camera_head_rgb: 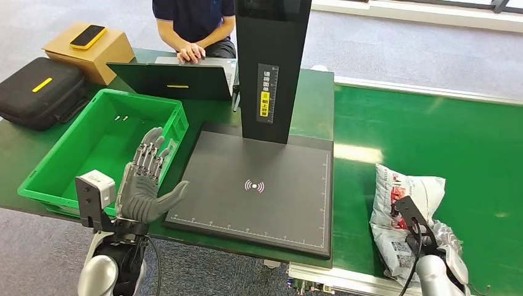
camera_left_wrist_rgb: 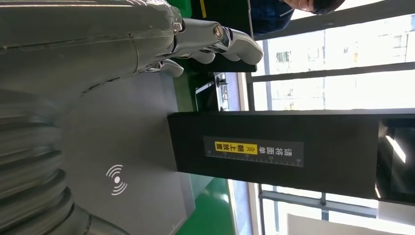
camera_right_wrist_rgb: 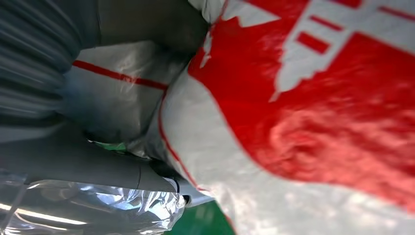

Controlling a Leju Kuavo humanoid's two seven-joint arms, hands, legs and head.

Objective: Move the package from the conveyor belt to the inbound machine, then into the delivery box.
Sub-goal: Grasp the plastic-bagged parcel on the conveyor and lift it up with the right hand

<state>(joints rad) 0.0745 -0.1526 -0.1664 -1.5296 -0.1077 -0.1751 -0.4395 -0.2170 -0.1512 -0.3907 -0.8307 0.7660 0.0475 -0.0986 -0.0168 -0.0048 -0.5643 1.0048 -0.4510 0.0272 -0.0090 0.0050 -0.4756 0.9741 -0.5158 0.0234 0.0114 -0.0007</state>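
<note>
Package (camera_head_rgb: 401, 203) crosswise on conveyor belt (camera_head_rgb: 432, 135), right hand (camera_head_rgb: 453, 250) gripping near end; left hand (camera_head_rgb: 143, 185) spread, holding nothing.

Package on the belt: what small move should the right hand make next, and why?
Probably lift the package slightly off the green belt. The right hand is already against it, seemingly gripping it, while the scanner platform lies bare beside it.

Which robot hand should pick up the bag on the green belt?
The right hand. It is already down at the white and red package on the conveyor belt. The left hand is raised, fingers spread, beside the green box.
</note>
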